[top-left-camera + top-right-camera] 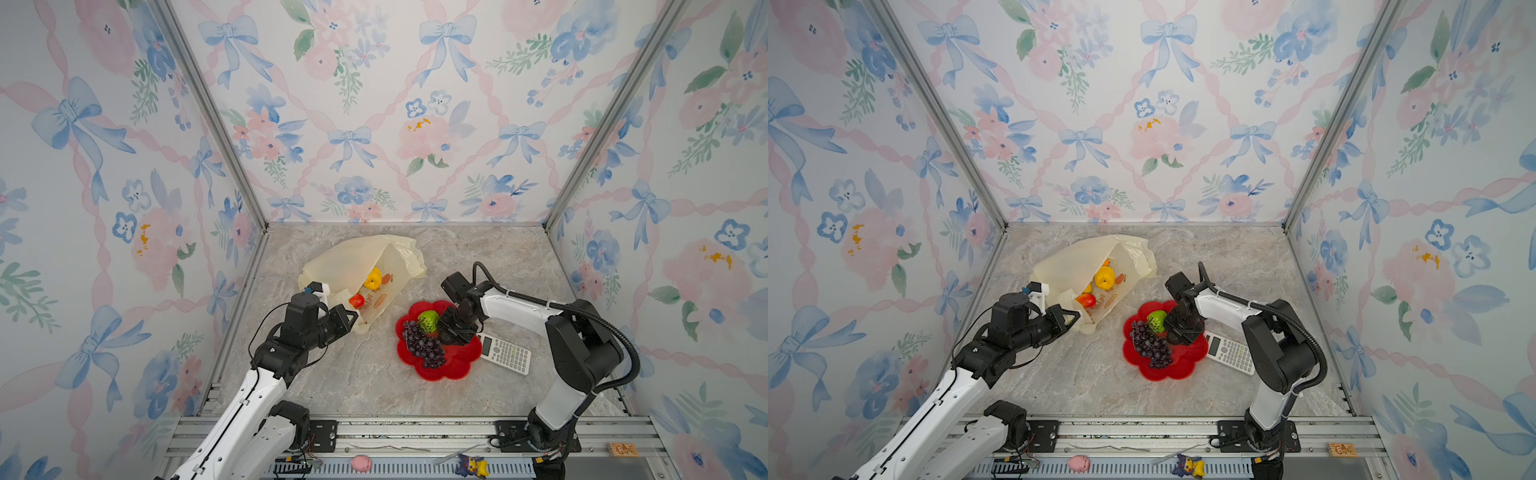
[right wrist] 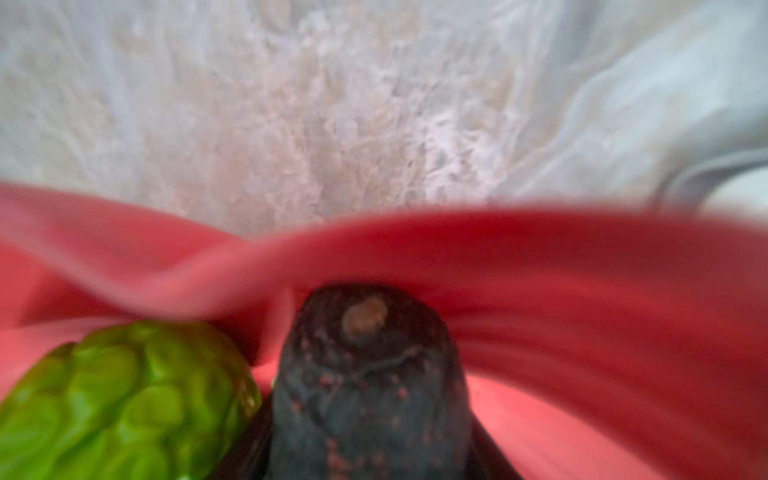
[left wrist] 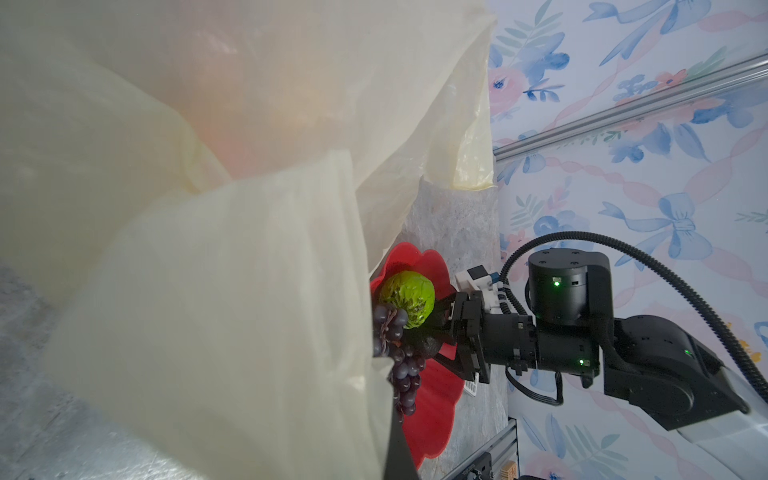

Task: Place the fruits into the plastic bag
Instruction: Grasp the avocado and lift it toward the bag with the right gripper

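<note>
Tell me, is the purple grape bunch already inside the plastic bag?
No, the grape bunch lies on the red dish, apart from the plastic bag.

The tabletop (image 1: 332,374) is a grey-beige slab with marble-like veining, closed in by metal-framed walls on three sides and ending at a metal rail along the near edge. Three things lie directly on it. The crinkled pale-yellow plastic bag (image 1: 345,266) sits toward the back left, a red flower-shaped dish (image 1: 453,370) sits right of centre with bare stone between it and the bag, and a light-coloured calculator (image 1: 509,355) lies flat and askew just beside the dish's right edge, though whether they touch cannot be told.
</note>
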Robot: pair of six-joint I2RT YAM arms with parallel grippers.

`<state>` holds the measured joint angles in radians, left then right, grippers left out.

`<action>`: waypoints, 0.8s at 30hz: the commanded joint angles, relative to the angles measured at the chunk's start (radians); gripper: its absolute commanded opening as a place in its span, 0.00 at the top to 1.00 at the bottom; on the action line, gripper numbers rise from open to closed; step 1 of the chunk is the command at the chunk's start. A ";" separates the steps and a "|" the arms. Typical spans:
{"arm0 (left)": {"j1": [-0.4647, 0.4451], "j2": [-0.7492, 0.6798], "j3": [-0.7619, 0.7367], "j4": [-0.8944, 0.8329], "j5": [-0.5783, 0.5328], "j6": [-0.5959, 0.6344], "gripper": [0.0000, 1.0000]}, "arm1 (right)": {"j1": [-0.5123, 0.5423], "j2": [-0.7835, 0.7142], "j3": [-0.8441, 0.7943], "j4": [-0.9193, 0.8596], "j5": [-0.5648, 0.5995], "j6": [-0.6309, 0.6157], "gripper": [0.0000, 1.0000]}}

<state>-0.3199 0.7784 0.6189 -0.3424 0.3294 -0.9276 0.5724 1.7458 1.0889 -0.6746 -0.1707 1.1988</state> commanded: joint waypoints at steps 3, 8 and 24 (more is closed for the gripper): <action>0.004 -0.002 0.011 0.001 -0.004 0.021 1.00 | 0.007 -0.056 0.044 -0.084 0.034 -0.038 0.56; 0.004 -0.012 0.011 0.000 -0.007 0.020 1.00 | 0.007 -0.135 0.086 -0.169 0.066 -0.078 0.58; 0.005 -0.046 -0.005 0.000 0.015 0.015 1.00 | 0.022 -0.384 0.269 -0.253 0.101 -0.335 0.66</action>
<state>-0.3199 0.7422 0.6189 -0.3424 0.3305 -0.9249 0.5785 1.3952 1.3258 -0.9436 -0.0555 0.9573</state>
